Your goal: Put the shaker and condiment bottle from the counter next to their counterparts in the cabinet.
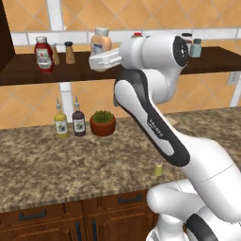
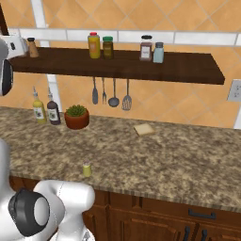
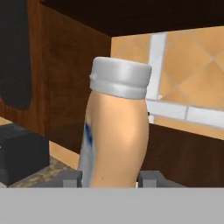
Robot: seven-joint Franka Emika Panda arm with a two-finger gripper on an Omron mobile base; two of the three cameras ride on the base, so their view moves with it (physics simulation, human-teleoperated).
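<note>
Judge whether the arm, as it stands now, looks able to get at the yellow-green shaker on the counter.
Probably not right away: the gripper is shut on the condiment bottle up at the cabinet. The shaker stands in the open on the counter, so the way looks free once the bottle is released.
</note>
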